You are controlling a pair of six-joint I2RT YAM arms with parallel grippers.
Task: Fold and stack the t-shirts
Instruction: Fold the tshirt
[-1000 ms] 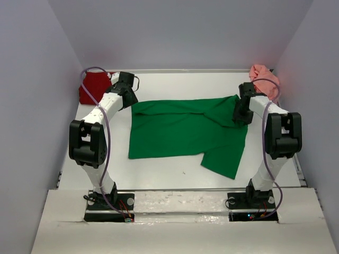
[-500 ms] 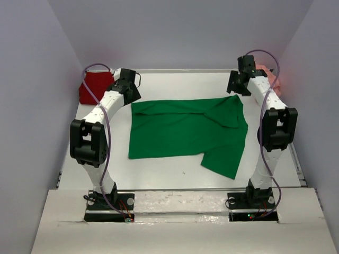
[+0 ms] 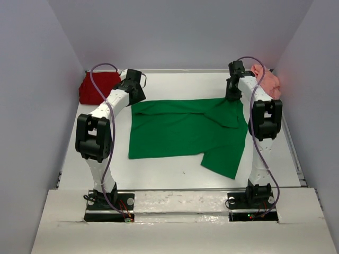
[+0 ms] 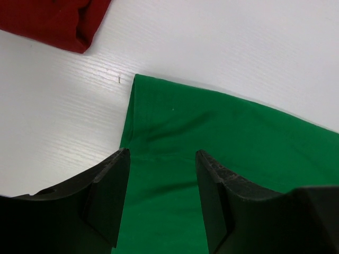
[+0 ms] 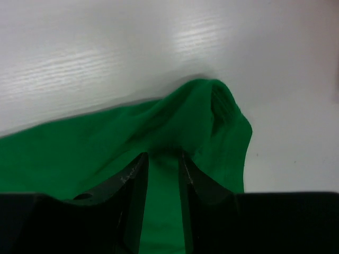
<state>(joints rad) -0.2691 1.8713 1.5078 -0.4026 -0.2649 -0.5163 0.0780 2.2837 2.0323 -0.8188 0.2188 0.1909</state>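
The green t-shirt lies spread flat in the middle of the table, one sleeve folded in at its right. My left gripper hovers over its far left corner, open, its fingers straddling green cloth without pinching it. At the far right corner my right gripper is just above the shirt. In the right wrist view its jaws are drawn close, with a raised bunch of green cloth ahead of them. The dark red t-shirt sits at the back left and the salmon pink t-shirt at the back right.
White walls close the table in at the back and on both sides. The red t-shirt's edge lies just beyond the left gripper. Bare white surface runs between the green shirt and the near edge.
My right arm lifted off the shirt's right side, swung back and came to just above the far right corner, its jaws widening then narrowing. The left arm shifted slightly right.
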